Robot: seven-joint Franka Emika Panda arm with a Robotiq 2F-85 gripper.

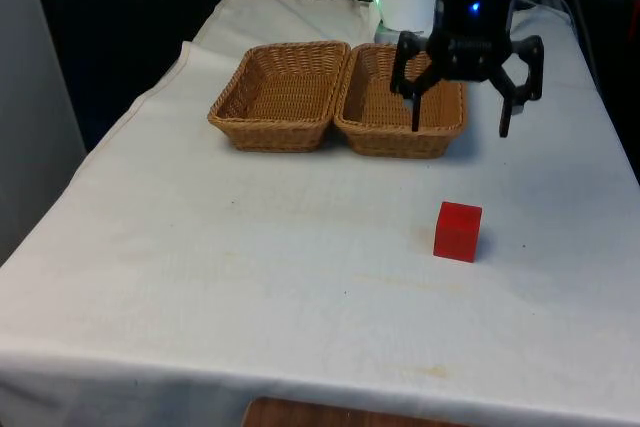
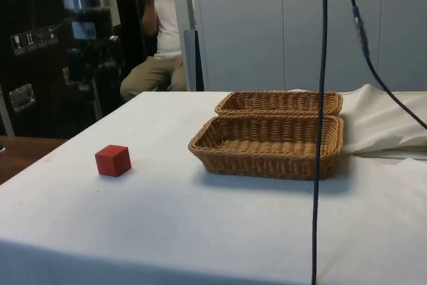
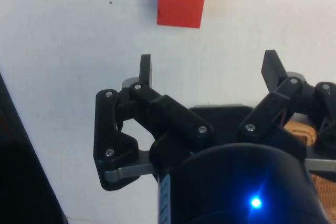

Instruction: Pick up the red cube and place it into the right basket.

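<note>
In the front view, going left to right: two wicker baskets sit side by side at the table's far end, the left basket (image 1: 278,97) then the right basket (image 1: 402,102). The gripper (image 1: 461,125) hangs high above the table in front of the baskets, jaws spread wide and empty. The red cube (image 1: 458,231) rests on the cloth at about six o'clock from the gripper, well apart, so I judge the coming move to be mainly a descent.

White-clothed table (image 1: 250,277) carries two wicker baskets (image 1: 285,97); red cube (image 1: 458,231).
</note>
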